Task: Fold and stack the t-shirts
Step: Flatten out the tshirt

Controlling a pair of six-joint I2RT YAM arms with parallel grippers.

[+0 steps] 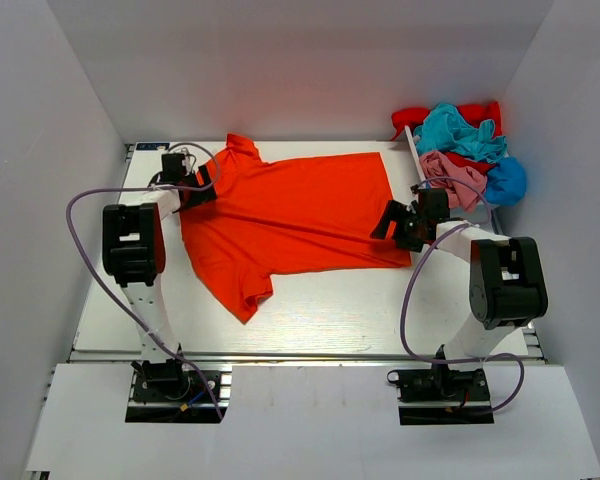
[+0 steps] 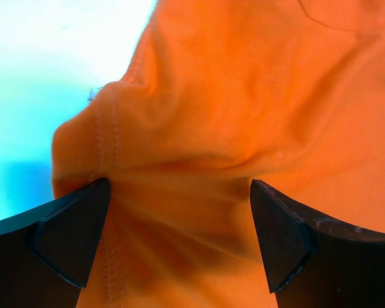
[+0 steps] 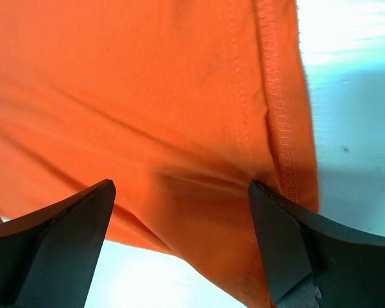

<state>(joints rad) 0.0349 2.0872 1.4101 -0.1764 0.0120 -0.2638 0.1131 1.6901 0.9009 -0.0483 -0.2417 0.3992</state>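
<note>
Two wide-open grippers (nothing pinched yet): left gripper (image 2: 179, 212) at the far-left collar end, right gripper (image 3: 179, 212) at the near-right hem of a bright orange-red cloth t-shirt (image 1: 290, 215) lying flat on the table (image 1: 330, 320). First fold seems due; both must close next.

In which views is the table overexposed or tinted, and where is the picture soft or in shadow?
Top external: even light, sharp, no glare on the orange-red t-shirt. Left wrist: the table burns out to white and cyan; the shirt is soft, with shadow at the left tool. Right wrist: the table is washed out pale blue; the hem stitching is sharp, with shadow near the right tool.
</note>
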